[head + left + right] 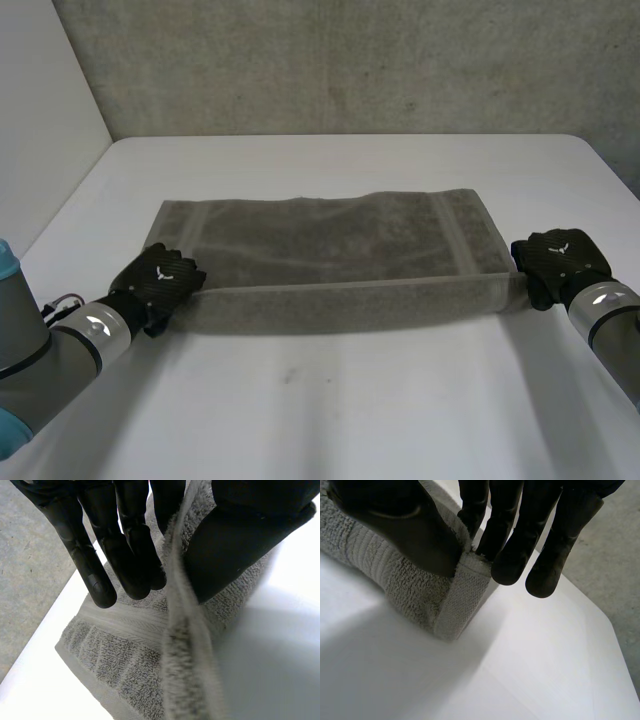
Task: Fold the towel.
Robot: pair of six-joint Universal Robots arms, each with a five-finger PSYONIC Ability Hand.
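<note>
Pinching towel (330, 250): left hand (160, 280), right hand (558, 262)

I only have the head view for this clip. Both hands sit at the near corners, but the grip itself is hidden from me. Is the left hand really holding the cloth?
Observer: Yes. In the left wrist view the left hand pinches the raised near edge of the towel between its thumb and straight fingers.
Operator: And the right one?
Observer: Much the same. The right hand pins its corner between the thumb and the fingers.
Operator: Is that corner lifted?
Observer: Yes. In the right wrist view the pinched corner is raised, and the end hem hangs down from it toward the table.
</note>
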